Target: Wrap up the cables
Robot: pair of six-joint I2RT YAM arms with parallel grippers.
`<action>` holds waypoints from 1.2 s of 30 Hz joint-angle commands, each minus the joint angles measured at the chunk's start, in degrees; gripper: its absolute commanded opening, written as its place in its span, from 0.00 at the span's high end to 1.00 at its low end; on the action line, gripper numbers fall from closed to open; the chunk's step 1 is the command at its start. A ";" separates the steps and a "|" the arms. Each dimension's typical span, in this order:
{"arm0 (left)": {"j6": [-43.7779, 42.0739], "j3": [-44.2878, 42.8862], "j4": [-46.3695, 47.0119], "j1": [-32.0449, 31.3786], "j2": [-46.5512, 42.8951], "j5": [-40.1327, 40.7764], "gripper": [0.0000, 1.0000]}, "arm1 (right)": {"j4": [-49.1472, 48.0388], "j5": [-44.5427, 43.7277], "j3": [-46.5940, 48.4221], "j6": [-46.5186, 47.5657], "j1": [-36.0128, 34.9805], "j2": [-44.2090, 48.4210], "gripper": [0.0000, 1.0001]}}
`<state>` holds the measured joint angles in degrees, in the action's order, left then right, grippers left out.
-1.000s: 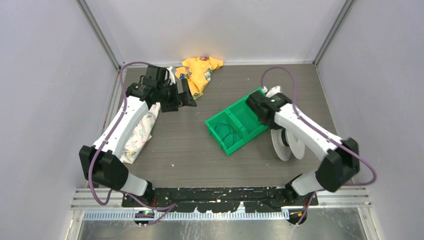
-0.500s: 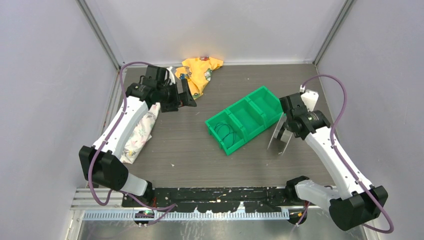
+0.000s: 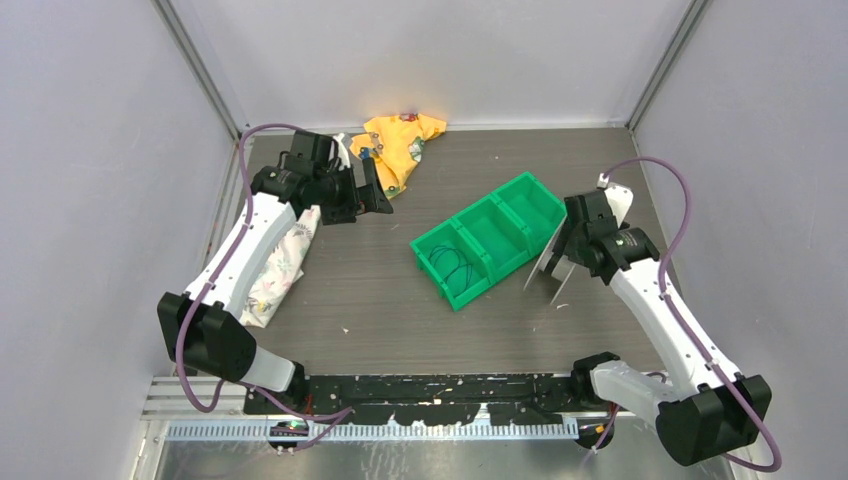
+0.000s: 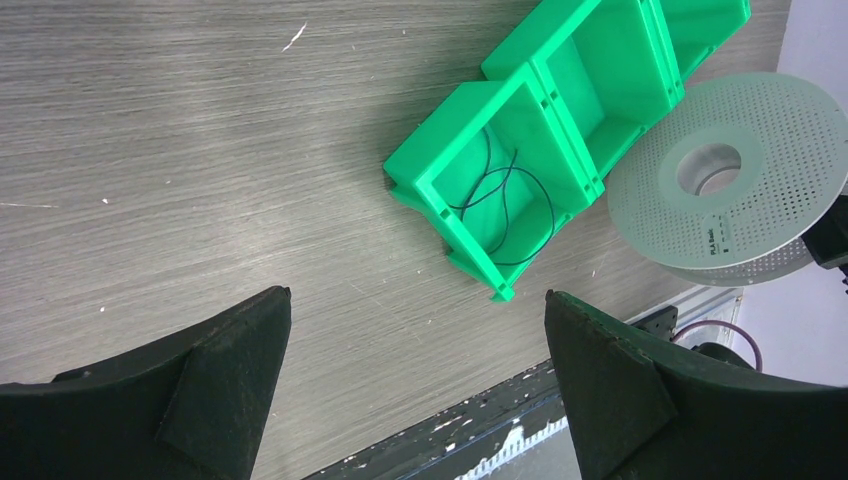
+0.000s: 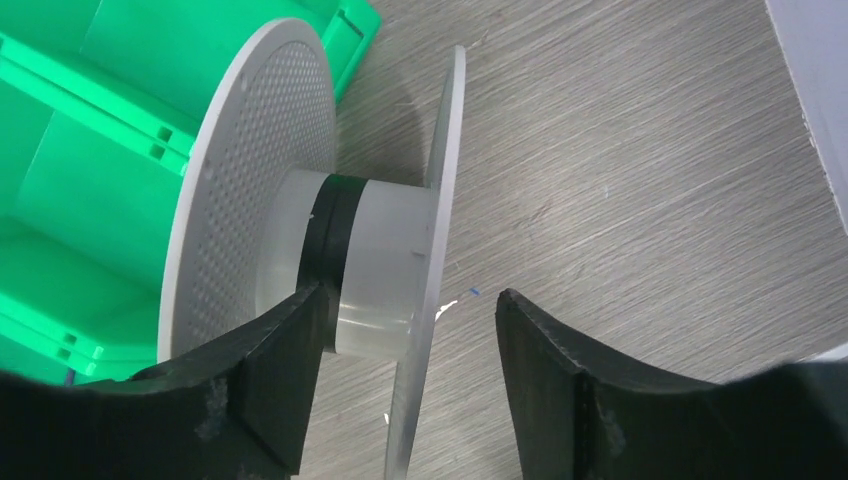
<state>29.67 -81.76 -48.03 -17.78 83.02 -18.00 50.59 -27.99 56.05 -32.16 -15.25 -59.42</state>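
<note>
Cables (image 4: 505, 205): thin dark wire in loose loops, lying in the end compartment of the green bin (image 4: 560, 130), the end nearest the arm bases.
Feel: looks feather-light, floppy and probably springy. My guess is it slips out of a sloppy pinch.
Where to grab: I'd pinch where the loops cross, then lift straight up past the bin wall.
Spool (image 5: 250, 200): pale, up on its rims, leaning, just beside the bin.
Right gripper (image 5: 410, 300): jaws parted with one flange between them, not clamping it.
Left gripper (image 4: 415, 297): spread wide, holding nothing, hanging over the far-left table.
Changed: a second ago the right arm was over the bin and the spool stood further out. Cables and left arm haven't budged.
</note>
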 commanded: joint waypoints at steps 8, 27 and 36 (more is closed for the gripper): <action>0.56 -0.83 0.72 -0.41 -1.86 -0.46 0.01 | -0.55 2.79 4.95 2.33 0.04 1.27 0.28; 1.05 0.33 1.45 -0.85 -1.71 -0.71 0.01 | -1.08 6.81 10.30 4.10 0.02 3.49 0.22; 0.96 0.58 1.50 -0.85 -2.15 -0.48 0.01 | -3.38 13.59 9.34 5.26 -0.03 3.40 0.16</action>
<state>30.89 -81.14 -47.83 -18.37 83.02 -18.02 50.24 -18.20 64.40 -28.40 -15.25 -56.62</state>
